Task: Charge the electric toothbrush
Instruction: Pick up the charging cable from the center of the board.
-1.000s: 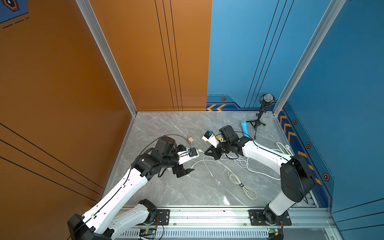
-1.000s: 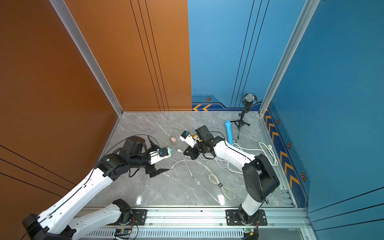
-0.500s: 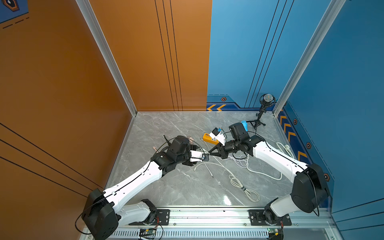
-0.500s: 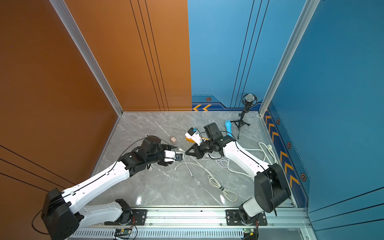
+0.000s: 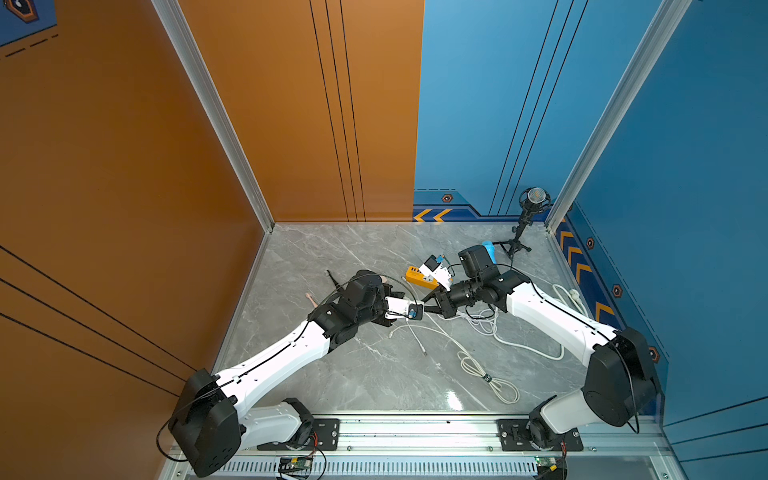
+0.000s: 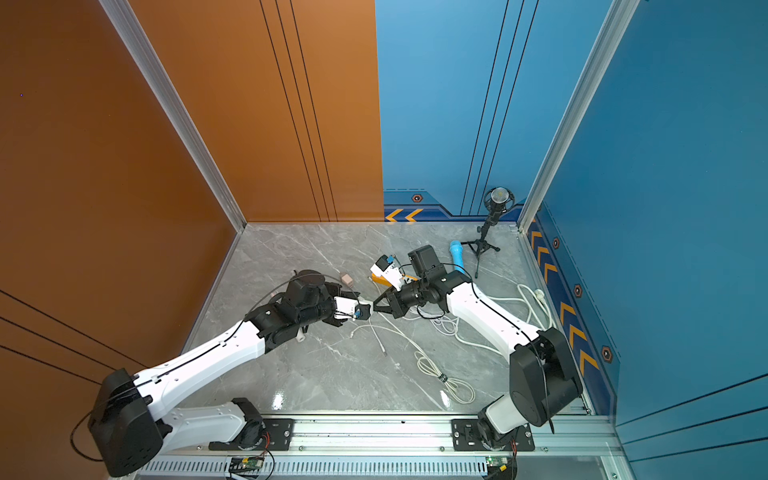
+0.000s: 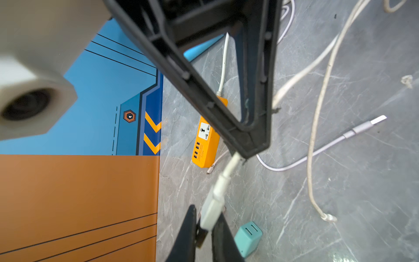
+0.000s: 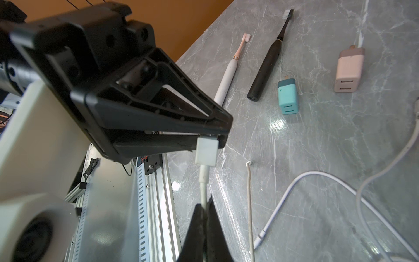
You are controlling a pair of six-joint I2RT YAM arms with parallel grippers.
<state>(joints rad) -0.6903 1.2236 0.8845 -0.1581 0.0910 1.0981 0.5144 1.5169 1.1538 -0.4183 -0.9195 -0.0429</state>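
Observation:
Two electric toothbrushes lie side by side on the marble table in the right wrist view, a black one (image 8: 267, 65) and a white one with a pink head (image 8: 226, 77). Neither gripper touches them. Mid-table the two arms meet above the surface. My left gripper (image 7: 205, 217) is shut on the white USB plug (image 7: 213, 208) of a white cable (image 8: 203, 181). A short way down that same cable, my right gripper (image 8: 205, 204) is shut on the cord. In a top view the left gripper (image 5: 417, 312) and right gripper (image 5: 430, 300) stand tip to tip.
An orange power strip (image 7: 205, 143) with USB ports lies just behind the grippers. A teal adapter (image 8: 287, 97) and a pink adapter (image 8: 349, 70) lie near the toothbrushes. Loose white cables (image 5: 478, 361) sprawl at front right. A blue cylinder (image 6: 457, 255) and a microphone tripod (image 5: 528, 216) stand at the back right.
The left arm reached right to meet the right gripper, and its jaws went from open to shut on the USB plug. The right arm rose a little, still holding the cable.

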